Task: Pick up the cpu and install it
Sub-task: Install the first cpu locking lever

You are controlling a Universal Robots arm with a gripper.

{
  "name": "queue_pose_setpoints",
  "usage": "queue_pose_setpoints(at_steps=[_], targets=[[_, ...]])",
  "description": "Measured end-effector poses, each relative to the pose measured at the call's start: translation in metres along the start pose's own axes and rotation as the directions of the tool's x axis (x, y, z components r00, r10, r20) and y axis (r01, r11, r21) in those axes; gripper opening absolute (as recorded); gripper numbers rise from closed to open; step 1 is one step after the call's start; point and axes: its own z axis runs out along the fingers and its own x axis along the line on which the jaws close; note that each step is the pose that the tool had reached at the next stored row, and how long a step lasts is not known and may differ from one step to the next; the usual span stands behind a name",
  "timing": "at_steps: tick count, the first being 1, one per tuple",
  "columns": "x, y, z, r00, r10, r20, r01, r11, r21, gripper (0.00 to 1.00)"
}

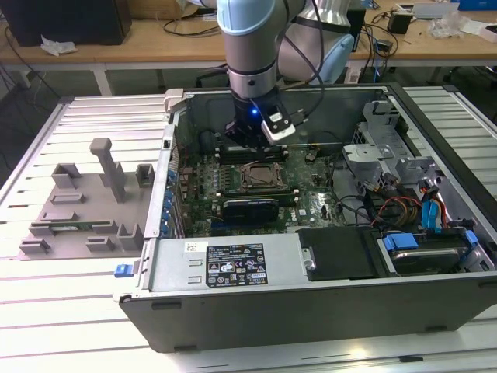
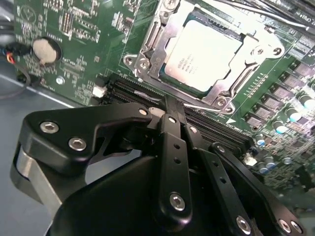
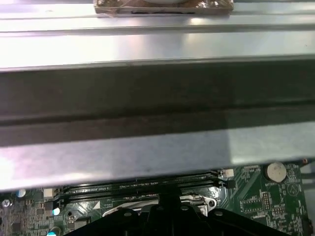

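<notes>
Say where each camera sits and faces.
Exterior view: off the arm, looking down into the open case; the arm shows.
Second wrist view: on the wrist, looking past the gripper at the cpu in its socket.
First wrist view: on the wrist, facing the case wall.
Both wrist views share the gripper and coin battery.

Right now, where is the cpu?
In the second wrist view the cpu lies inside the metal-framed socket on the green motherboard, just beyond the gripper, with black memory slots between them.
</notes>
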Motion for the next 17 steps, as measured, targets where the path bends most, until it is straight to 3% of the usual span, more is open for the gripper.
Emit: queue_pose_setpoints(at_steps=[5, 10, 17], targets=[[0.0002, -0.0002, 0.0019, 0.9985, 0.053, 0.0159, -0.053, 0.9986, 0.0059, 0.11], [0.0004, 0.0001, 0.0031, 0.9955, 0.084, 0.0429, -0.084, 0.9964, 0.0078, 0.11], [0.0033, 0.0037, 0.0035, 0.9931, 0.102, 0.0573, -0.103, 0.9947, 0.0071, 0.11]])
